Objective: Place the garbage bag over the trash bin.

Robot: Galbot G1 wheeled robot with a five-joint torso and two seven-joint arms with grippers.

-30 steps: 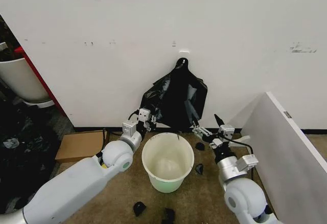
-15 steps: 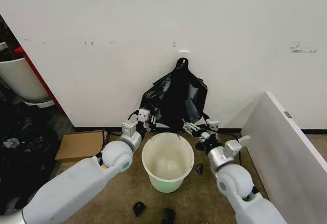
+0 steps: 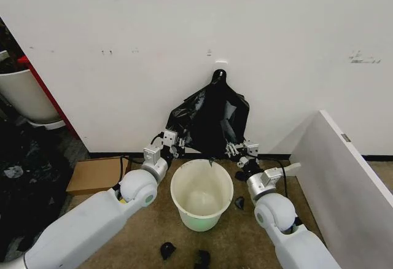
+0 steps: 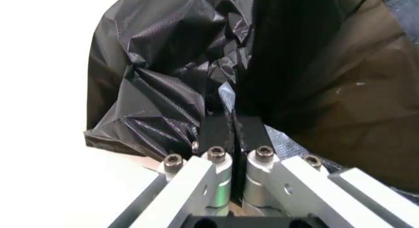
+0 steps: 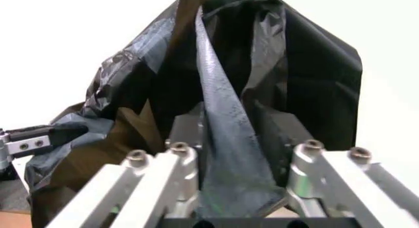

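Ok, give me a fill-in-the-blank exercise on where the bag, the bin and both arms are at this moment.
1. The garbage bag hangs from a hook on the ____.
2. The left gripper has its jaws ____ on the bag's edge.
3. A fold of the bag lies between the ____ jaws of the right gripper.
4. The trash bin stands on the floor, directly ____ the bag.

Missing words: wall; shut; open; below

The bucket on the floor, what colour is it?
The bucket is white, turning pale green at its base; the head view shows it best.
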